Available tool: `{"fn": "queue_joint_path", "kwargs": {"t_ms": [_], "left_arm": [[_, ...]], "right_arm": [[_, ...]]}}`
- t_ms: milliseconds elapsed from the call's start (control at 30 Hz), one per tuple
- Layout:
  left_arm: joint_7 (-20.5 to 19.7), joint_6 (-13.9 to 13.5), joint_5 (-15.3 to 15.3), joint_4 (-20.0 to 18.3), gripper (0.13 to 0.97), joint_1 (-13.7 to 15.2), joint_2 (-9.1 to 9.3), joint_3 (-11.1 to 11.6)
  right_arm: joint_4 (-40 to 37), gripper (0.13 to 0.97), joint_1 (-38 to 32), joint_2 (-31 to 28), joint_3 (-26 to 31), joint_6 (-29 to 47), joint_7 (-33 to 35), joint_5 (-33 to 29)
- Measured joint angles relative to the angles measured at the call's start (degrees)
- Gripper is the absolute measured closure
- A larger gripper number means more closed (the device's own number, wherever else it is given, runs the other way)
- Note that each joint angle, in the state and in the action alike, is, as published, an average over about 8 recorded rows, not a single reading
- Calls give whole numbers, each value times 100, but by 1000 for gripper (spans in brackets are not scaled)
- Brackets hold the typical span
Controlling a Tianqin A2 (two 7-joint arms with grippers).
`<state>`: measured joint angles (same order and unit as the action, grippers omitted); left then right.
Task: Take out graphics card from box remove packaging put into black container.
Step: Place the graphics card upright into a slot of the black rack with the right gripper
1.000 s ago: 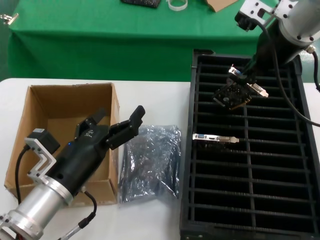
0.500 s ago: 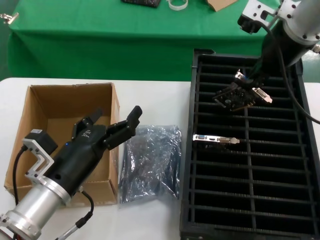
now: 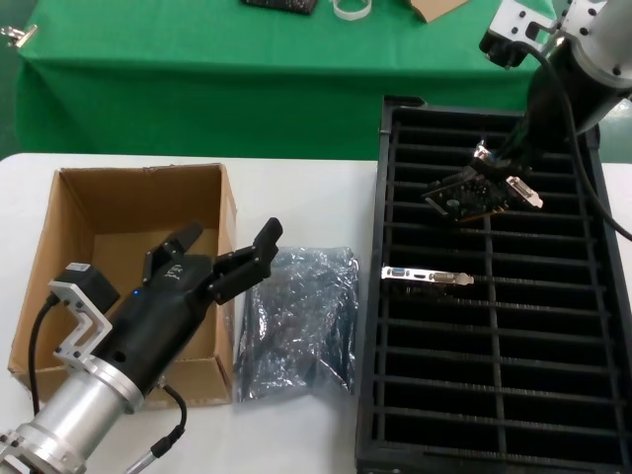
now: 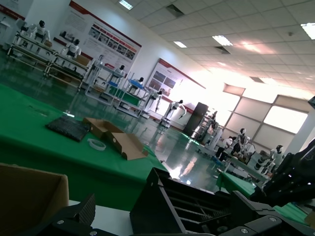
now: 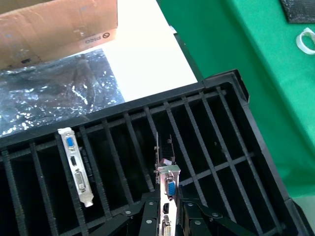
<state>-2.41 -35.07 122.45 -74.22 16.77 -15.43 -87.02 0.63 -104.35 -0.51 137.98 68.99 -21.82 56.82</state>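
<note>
Right claw [image 3: 497, 170] clamped on graphics card [image 3: 472, 194], holding it tilted over far slots of black container [image 3: 367, 326]. Nearer than it, second card [image 3: 427, 276] slotted. Left claw [image 3: 225, 255] spread wide, empty, above box [image 3: 59, 232] edge; packaging [image 3: 296, 321] on white surface [image 3: 296, 188] beside it.

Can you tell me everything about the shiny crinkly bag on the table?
The packaging is a shiny, crinkly, see-through grey-blue plastic bag. It lies flat and wrinkled on the white table, with nothing showing inside it. It sits between the box and the black container, close against both. No tool holds it: the left tool hangs open beside it at the box's edge, and the right tool is away over the black container, gripping the graphics card.
</note>
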Motion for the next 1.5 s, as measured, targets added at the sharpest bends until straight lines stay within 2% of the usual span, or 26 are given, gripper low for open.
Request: {"fn": "queue_joint_path", "kwargs": {"t_ms": [567, 1067, 1500], "left_arm": [[82, 106, -68, -108, 132, -81, 45, -71], [163, 78, -37, -169, 132, -153, 40, -23], [154, 47, -13, -416, 132, -288, 71, -75]], "right_arm": [[0, 909, -79, -63, -111, 198, 240, 56], [-22, 909, 44, -86, -152, -141, 550, 66], [-35, 909, 107, -39, -142, -391, 939, 39]]}}
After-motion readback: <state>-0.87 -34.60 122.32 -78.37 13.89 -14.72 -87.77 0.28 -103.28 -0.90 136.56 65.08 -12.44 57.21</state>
